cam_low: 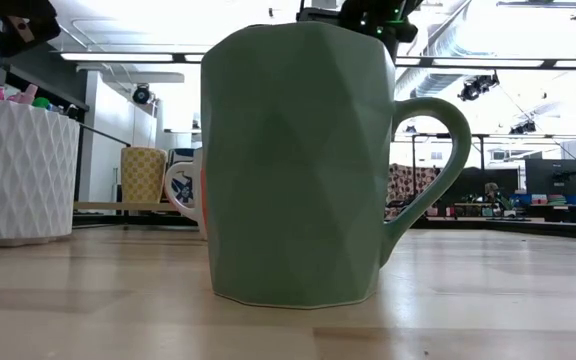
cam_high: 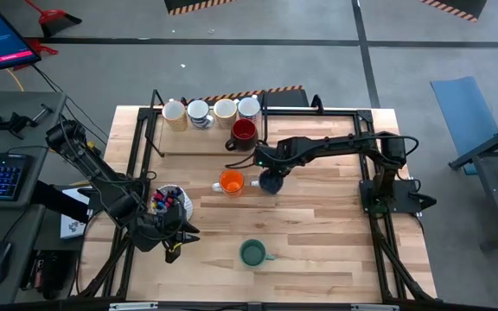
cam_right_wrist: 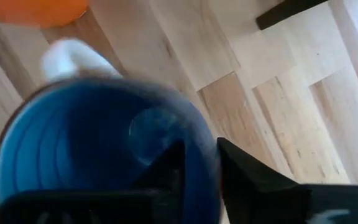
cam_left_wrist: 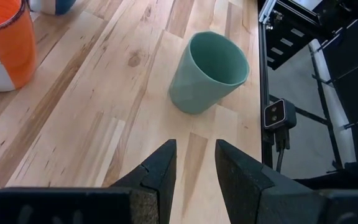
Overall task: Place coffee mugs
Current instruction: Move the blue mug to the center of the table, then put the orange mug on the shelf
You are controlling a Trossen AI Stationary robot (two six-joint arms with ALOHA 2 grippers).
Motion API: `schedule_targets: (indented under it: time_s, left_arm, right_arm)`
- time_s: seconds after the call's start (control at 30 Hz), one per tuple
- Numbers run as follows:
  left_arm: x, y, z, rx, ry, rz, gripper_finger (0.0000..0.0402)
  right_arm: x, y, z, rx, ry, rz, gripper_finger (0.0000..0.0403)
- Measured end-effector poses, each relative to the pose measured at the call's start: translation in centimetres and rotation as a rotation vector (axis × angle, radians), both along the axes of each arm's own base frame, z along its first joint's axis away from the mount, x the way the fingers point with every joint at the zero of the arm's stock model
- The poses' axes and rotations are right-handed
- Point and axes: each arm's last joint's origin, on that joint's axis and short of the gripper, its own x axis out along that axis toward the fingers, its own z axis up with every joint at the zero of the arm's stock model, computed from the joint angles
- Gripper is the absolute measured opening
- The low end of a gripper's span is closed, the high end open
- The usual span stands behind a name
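A blue mug (cam_high: pixel 271 182) stands on the table near its middle, next to an orange mug (cam_high: pixel 231 182). My right gripper (cam_high: pixel 271 175) reaches down onto the blue mug (cam_right_wrist: pixel 73 143), open, with one finger inside and one outside its rim. A green mug (cam_high: pixel 252 252) stands upright on its base near the front edge. My left gripper (cam_left_wrist: pixel 196 155) hangs open and empty over the table's left front (cam_high: pixel 184 235), pointing toward the green mug (cam_left_wrist: pixel 207 71). A dark red mug (cam_high: pixel 243 131) and several pale mugs (cam_high: pixel 212 111) stand at the back. My right gripper comes at the blue mug from above, pointing steeply down. Its fingers stand either side of the rim (cam_right_wrist: pixel 194 124) on the side away from the orange mug. The picture is blurred there, and whether the fingers touch the wall I cannot tell. The mug stands upright on the table.
A white pen holder (cam_high: pixel 173 203) with markers stands beside my left arm, at the left in the low view (cam_low: pixel 18 170). The pale mugs sit in a row on a wooden tray (cam_high: pixel 197 142) at the back left. Bare wood lies between the green mug and the right edge.
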Motion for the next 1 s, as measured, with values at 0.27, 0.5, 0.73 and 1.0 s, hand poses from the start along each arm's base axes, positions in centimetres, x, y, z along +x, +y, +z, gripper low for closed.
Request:
schedule_targets:
  time_s: [0.27, 0.5, 0.73, 1.0]
  left_arm:
    - [0.0, 0.0, 0.0, 0.0, 0.0, 0.0, 0.0101]
    - [0.0, 0.0, 0.0, 0.0, 0.0, 0.0, 0.0101]
    - [0.0, 0.0, 0.0, 0.001, -0.001, 0.002, 0.0101]
    - [1.7, 1.5, 0.6, -0.018, -0.086, 0.15, 0.0101]
  right_arm:
    - [0.0, -0.2, 0.0, -0.048, 0.006, -0.013, 0.0089]
    - [0.0, -0.2, 1.5, -0.063, 0.008, -0.016, 0.0092]
    - [0.8, -0.3, 5.6, -0.07, -0.052, -0.051, 0.0092]
    - [1.0, 2.4, 10.2, -0.064, -0.089, 0.023, 0.0092]
